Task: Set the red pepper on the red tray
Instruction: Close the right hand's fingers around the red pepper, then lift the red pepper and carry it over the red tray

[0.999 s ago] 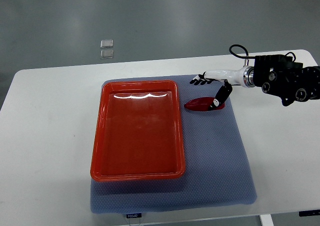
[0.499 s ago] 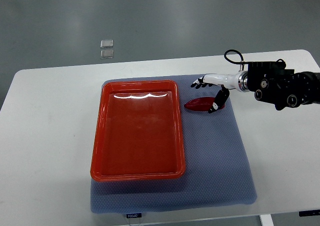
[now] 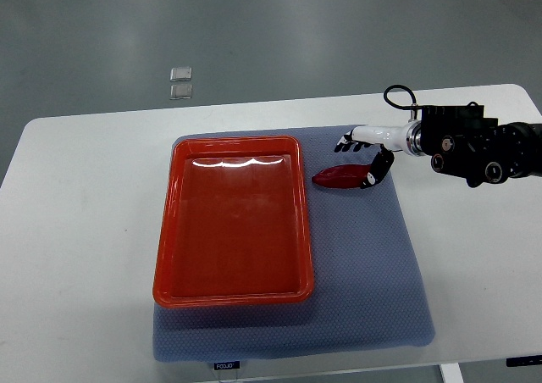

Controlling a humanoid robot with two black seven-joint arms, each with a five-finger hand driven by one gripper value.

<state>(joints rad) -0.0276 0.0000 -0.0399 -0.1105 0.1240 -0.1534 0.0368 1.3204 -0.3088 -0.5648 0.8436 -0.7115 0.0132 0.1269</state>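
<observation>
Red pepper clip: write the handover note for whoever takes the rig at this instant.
Right hand: over the red pepper's right end, thumb at it, fingers partly curled; a firm grasp cannot be confirmed.
Left hand: out of view.
Red pepper: lying on the blue mat, just right of the red tray, apart from it.
Done: approach to the pepper.
Left: secure the grasp, lift, carry left, set it on the tray, which holds nothing.

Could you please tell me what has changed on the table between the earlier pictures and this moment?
The right hand has drawn in over the red pepper: its fingers, spread toward the tray a second ago, now curl closer to the pepper's right end, and the forearm has shifted slightly left. Whether it grips the pepper yet is unclear. The pepper still lies on the blue mat beside the red tray, which has not moved.
</observation>
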